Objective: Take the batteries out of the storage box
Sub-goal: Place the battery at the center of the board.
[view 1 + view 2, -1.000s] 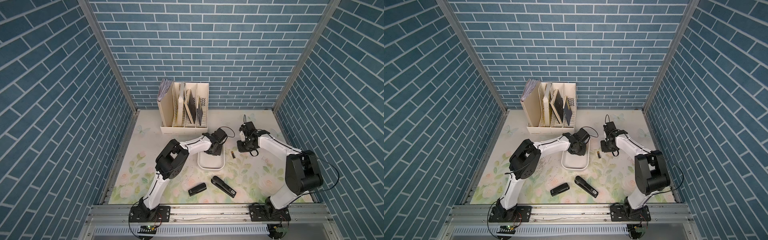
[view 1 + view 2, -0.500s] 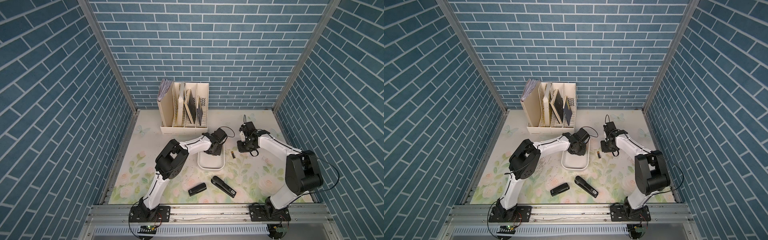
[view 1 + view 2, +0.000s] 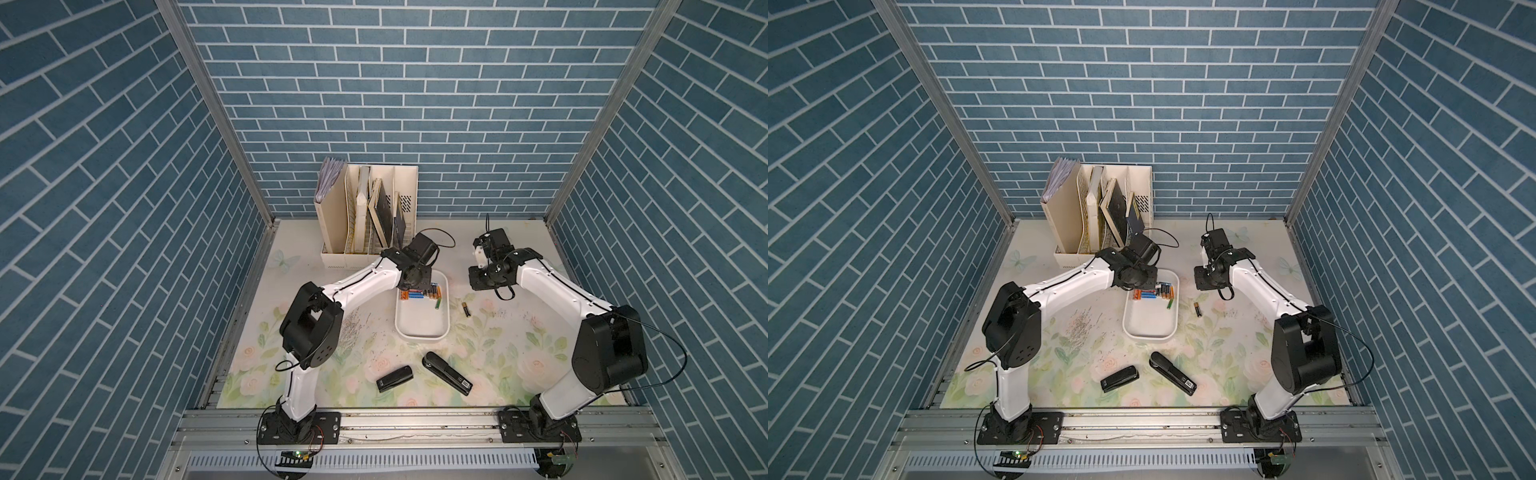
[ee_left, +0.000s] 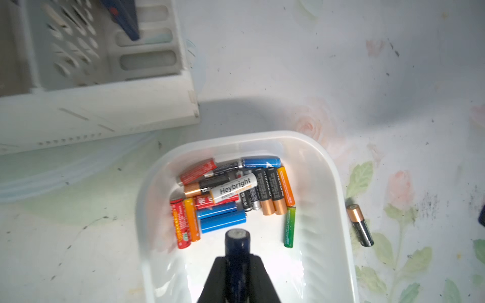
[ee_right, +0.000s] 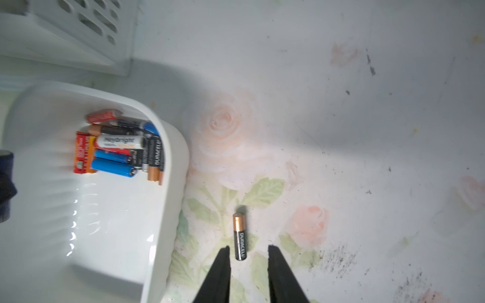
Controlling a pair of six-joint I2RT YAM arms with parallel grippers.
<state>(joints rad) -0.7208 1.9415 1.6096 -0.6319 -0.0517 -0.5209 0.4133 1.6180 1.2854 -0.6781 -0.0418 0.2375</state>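
One blue cell (image 4: 237, 237) is pinched in the left gripper (image 4: 237, 263) above the box (image 4: 339, 210), the pile (image 4: 231, 194) just ahead, while the right gripper (image 5: 248, 248), narrowly parted, hangs over a loose cell (image 5: 240, 236).

**Glossy plastic, shiny wrappers**

The storage box (image 4: 322, 189) is showing smooth, glossy white plastic that is catching highlights. The batteries (image 4: 228, 191) are gleaming in shiny printed wrappers with metal ends. The worktop (image 4: 288, 65) is looking matt, its floral covering smudged.

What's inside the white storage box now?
Batteries piled at one end of the storage box, a green battery at their edge, bare floor elsewhere. Those beneath the top layer are partly covered.
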